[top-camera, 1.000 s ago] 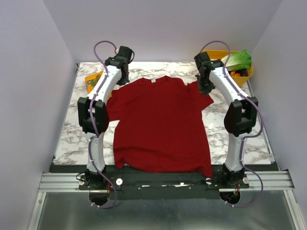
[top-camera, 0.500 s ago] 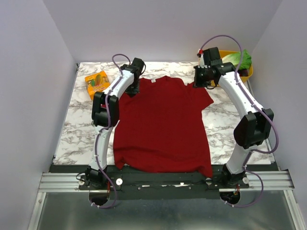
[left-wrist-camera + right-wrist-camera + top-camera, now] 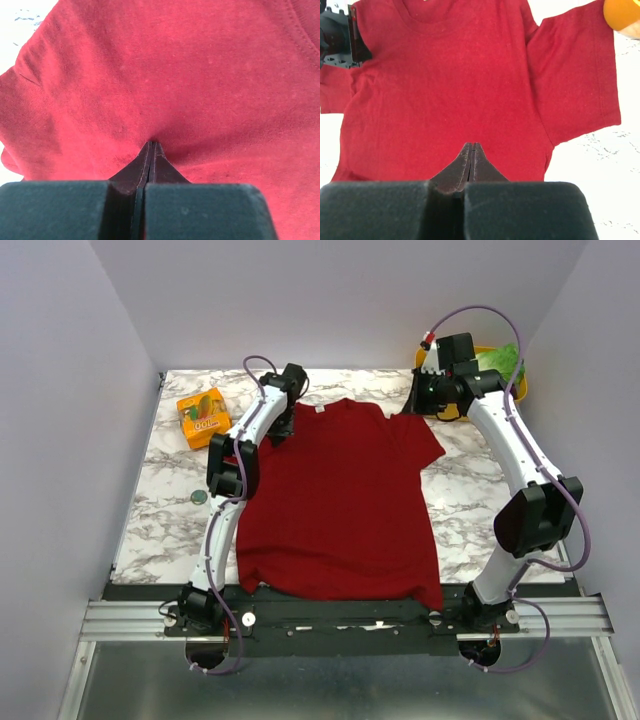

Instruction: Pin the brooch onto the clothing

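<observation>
Brooch (image 3: 200,497): by counter's (image 3: 150,535) left edge, nearward of left gripper (image 3: 151,146), the closer arm.
Left gripper: closed, empty.
Right gripper (image 3: 471,146): closed, empty.

Wht marble tbl (image 3: 150,525), lilac walls (image 3: 350,300)

I see bright, even overhead light, soft shadows. On wrist cam, tabletop (image 3: 620,165) right of the right gripper (image 3: 471,145) blows out near white; gripper body up close is out of focus. Top cam sharp.
</observation>
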`<action>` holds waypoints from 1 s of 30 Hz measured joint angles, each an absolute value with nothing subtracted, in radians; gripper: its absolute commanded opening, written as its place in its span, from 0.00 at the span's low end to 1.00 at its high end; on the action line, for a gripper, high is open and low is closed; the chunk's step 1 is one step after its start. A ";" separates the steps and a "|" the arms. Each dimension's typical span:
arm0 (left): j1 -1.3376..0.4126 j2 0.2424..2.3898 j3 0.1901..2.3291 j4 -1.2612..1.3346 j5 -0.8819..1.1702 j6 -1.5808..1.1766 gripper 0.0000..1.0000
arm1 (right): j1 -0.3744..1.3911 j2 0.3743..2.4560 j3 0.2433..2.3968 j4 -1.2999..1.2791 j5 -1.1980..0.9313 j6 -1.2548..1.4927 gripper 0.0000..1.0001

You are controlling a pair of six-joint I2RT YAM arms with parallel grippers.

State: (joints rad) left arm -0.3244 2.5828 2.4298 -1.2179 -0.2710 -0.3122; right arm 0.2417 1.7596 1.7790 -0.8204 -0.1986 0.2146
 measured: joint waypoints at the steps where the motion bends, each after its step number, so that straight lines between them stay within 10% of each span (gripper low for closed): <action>1: -0.323 2.585 2.435 -1.222 -0.271 -0.314 0.00 | 0.239 1.759 1.779 -0.819 -0.201 0.216 0.01; 30: -0.196 2.572 2.481 -1.039 0.060 -0.429 0.06 | 0.220 1.757 1.761 -0.773 -0.312 0.200 0.01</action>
State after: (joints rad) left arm -0.1955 2.5721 2.4813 -1.0386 0.0601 -0.4290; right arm 0.2203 1.7565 1.7607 -0.7727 -0.3119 0.1997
